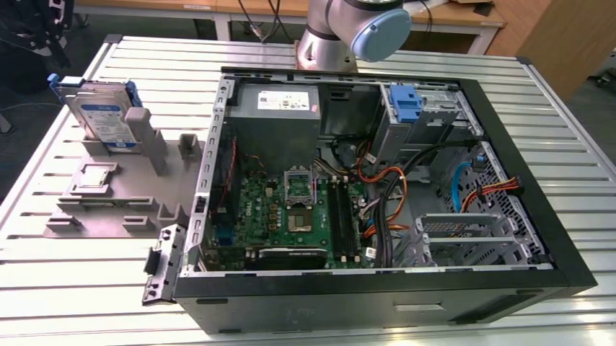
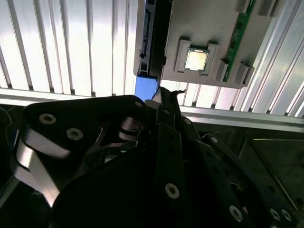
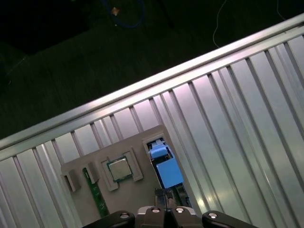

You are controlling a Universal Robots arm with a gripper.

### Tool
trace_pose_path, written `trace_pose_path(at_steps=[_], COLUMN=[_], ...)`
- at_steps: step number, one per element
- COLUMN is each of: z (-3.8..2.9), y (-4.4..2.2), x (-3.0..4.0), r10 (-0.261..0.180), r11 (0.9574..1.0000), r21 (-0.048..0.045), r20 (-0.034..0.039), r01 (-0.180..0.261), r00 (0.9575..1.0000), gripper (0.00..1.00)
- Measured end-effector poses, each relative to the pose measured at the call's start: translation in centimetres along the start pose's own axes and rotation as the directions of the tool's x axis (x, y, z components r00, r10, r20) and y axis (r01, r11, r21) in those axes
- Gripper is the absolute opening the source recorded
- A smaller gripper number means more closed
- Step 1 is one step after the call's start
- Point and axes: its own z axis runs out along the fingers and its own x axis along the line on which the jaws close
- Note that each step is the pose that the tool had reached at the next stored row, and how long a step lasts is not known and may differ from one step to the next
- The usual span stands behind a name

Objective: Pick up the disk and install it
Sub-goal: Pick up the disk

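The disk [image 1: 101, 115] stands upright in a slot of the grey holder [image 1: 115, 194] at the exterior view's left, its white-and-blue label facing the camera and a blue bracket around its edges. In both wrist views I look down on it from well above: the blue top edge of the disk [image 3: 166, 168] [image 2: 146, 88] sticks out of the grey holder [image 3: 142, 137] [image 2: 204, 23]. My gripper [image 3: 164, 194] [image 2: 166, 95] hangs high over the holder, close above the disk's line, shut and holding nothing.
The open computer case [image 1: 385, 288] lies on the slatted metal table, with a grey power supply [image 1: 277, 104] and a drive bay with a blue latch [image 1: 406, 101] at its far side. A processor chip [image 3: 118, 169] and a green memory stick [image 3: 97, 199] sit in the holder.
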Motion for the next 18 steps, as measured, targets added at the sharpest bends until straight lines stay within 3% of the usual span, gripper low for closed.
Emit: trace_pose_path(at_steps=[2,6,9,14,18], z=[0.00,0.06,0.17,0.43,0.90], y=[0.00,-0.01,-0.01,-0.01,0.27], x=[0.00,0.01,0.02,0.02,0.07], r10=[-0.003,-0.051,-0.098,-0.173,-0.180], r11=[1.0000,0.9987,0.9952,0.9850,0.9836], r21=[0.0001,0.0001,-0.0002,-0.0007,0.0099], r20=[-0.0001,-0.0007,-0.0016,-0.0028,-0.0004], r01=[0.003,0.051,0.098,0.173,0.180], r00=[1.0000,0.9987,0.9952,0.9850,0.9836], gripper=[0.10,0.10,0.10,0.10,0.10])
